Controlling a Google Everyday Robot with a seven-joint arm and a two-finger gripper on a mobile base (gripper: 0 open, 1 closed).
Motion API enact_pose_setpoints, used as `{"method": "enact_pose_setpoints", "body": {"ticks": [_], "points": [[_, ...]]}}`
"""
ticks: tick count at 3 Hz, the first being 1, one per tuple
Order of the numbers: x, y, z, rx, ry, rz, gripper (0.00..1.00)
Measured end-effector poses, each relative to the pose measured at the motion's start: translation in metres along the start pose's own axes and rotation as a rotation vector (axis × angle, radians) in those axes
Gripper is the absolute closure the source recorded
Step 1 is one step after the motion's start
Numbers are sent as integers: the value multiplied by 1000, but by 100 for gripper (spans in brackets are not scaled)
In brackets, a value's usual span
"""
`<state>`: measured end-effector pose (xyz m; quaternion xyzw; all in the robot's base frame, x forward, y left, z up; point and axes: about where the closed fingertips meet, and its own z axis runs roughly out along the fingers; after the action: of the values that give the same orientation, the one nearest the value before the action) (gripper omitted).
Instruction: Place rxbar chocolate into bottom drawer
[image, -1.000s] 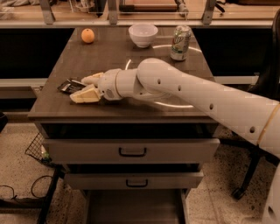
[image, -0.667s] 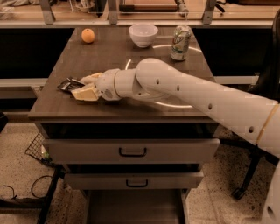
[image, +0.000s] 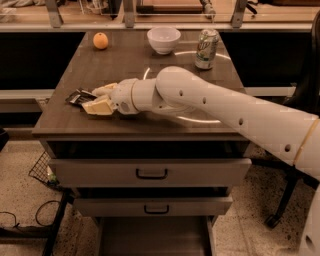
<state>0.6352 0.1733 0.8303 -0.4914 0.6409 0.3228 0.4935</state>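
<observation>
The rxbar chocolate (image: 78, 96) lies flat in its dark shiny wrapper near the left front edge of the wooden cabinet top (image: 150, 80). My gripper (image: 96, 98) reaches in from the right at tabletop height. Its pale fingers (image: 99, 106) are closed on the bar's right end, pinching it. The bottom drawer (image: 155, 237) is pulled out below the two upper drawers, showing a plain grey floor with nothing on it.
An orange (image: 100, 40), a white bowl (image: 163, 39) and a green soda can (image: 206, 48) stand at the back of the cabinet top. Two shut drawers with dark handles (image: 151, 173) sit above the open one. A wire basket (image: 42, 170) is on the floor at the left.
The gripper has stayed in place and closed its fingers around the bar's right end. The bar has not moved.
</observation>
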Motion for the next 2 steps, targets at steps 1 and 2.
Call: {"method": "enact_pose_setpoints", "body": {"ticks": [1, 2], "points": [[-10, -5, -3, -39, 10, 15, 100], [-54, -14, -28, -81, 65, 22, 100]]}}
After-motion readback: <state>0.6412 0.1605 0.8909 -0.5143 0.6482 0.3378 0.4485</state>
